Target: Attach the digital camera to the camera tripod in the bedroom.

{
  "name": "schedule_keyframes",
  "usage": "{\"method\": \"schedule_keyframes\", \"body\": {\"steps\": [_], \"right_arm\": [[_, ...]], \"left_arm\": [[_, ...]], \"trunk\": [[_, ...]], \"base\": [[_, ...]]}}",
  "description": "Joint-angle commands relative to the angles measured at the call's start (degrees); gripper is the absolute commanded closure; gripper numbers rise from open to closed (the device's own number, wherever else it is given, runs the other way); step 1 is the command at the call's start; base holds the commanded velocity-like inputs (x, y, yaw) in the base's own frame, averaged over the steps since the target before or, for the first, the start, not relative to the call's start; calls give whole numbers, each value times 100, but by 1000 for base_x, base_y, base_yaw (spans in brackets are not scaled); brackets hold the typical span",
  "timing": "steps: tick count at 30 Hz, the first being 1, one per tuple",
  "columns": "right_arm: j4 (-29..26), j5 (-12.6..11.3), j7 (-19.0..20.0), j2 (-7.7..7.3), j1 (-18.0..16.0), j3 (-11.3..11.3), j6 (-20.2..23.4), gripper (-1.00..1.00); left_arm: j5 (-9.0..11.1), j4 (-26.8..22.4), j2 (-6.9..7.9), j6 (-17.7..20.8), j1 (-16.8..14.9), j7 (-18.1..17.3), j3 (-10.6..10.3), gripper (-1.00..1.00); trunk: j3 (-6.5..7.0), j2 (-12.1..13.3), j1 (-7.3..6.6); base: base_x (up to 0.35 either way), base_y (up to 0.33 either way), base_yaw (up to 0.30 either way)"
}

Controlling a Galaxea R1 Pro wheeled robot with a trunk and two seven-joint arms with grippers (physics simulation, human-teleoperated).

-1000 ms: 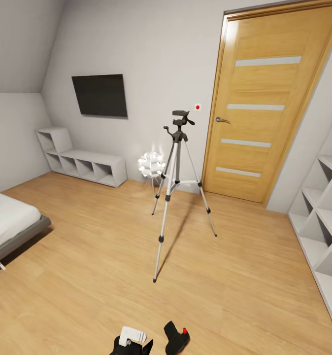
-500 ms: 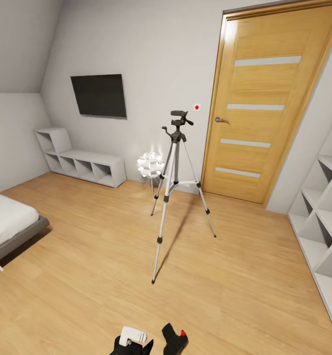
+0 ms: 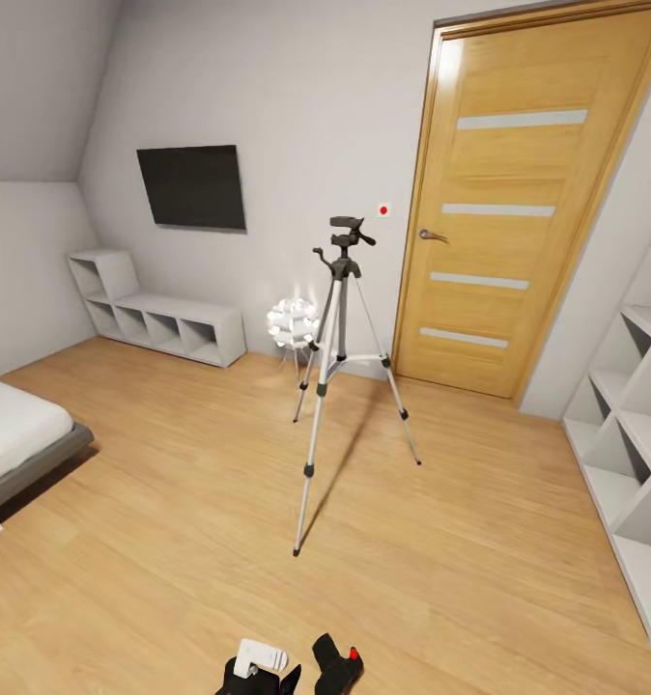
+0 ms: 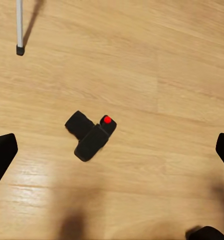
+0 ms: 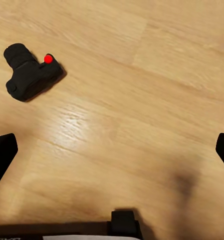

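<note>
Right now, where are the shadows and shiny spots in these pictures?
Head view: the silver-legged camera tripod casts a thin shadow on the light wood floor. Right wrist view: a pale glare patch beside the small black digital camera; left wrist view: blurry dark shadows.

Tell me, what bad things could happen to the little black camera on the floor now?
The digital camera lies on the wood floor right in front of the robot, so the robot might roll over it. Both grippers are open above it, and a poor grab might let it slip. The camera tripod stands on thin legs, so a bump might tip it.
</note>
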Motion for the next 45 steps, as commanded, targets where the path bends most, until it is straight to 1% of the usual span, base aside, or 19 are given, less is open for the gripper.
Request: {"method": "schedule_keyframes", "body": {"steps": [1, 9, 33, 45], "right_arm": [[-17, -9, 1, 5, -2, -3, -14, -100], [-27, -13, 0, 6, -2, -6, -20, -100], [-28, -13, 0, -1, -2, -9, -22, -100], [-28, -13, 8, -4, -2, -9, -22, -100]], "left_arm": [[-6, 3, 4, -21, -3, -10, 0, -100], [-5, 3, 6, -21, -3, -10, 4, -100], [-6, 3, -2, -21, -3, -10, -2, -100], [-6, 3, -11, -21, -3, -10, -2, -100]], "trunk": [[-5, -2, -1], [-25, -2, -1], [-235, -2, -1], [-252, -2, -1]], "base": [[0, -8, 0], [0, -3, 0], [0, 0, 0], [0, 0, 0]]}}
